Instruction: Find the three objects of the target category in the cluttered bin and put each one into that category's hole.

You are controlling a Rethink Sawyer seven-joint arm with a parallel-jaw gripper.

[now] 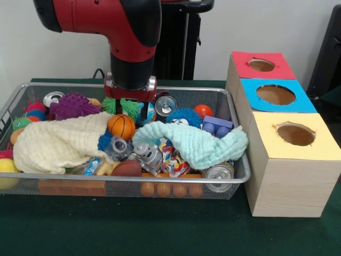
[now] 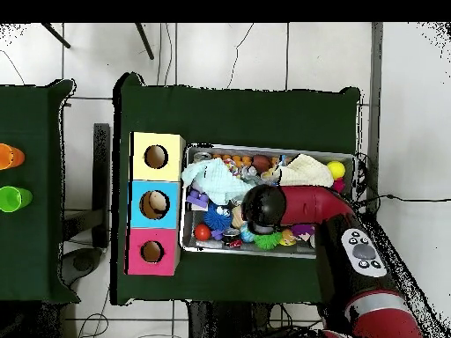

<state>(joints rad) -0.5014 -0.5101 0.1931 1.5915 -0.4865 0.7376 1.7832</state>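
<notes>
The bin (image 1: 125, 178) sits on the green table (image 1: 106, 229), on the left side in the front view. It is full of toys. At its left end a cream cloth (image 1: 58, 143) lies over some of them, with a purple spiky ball (image 1: 74, 105) behind it. A little orange basketball (image 1: 121, 126) rests by the cloth. The red and black arm (image 1: 125, 32) comes down over the back of the bin. Its end effector (image 1: 131, 106) is low among the toys, next to a green spiky toy (image 1: 121, 105). It is open, but I cannot tell if it holds anything. A mint cloth (image 1: 197, 143) lies to the right. Three wooden boxes stand just right of the bin: yellow box (image 1: 290, 160), blue box (image 1: 277, 96), red box (image 1: 261, 65).
</notes>
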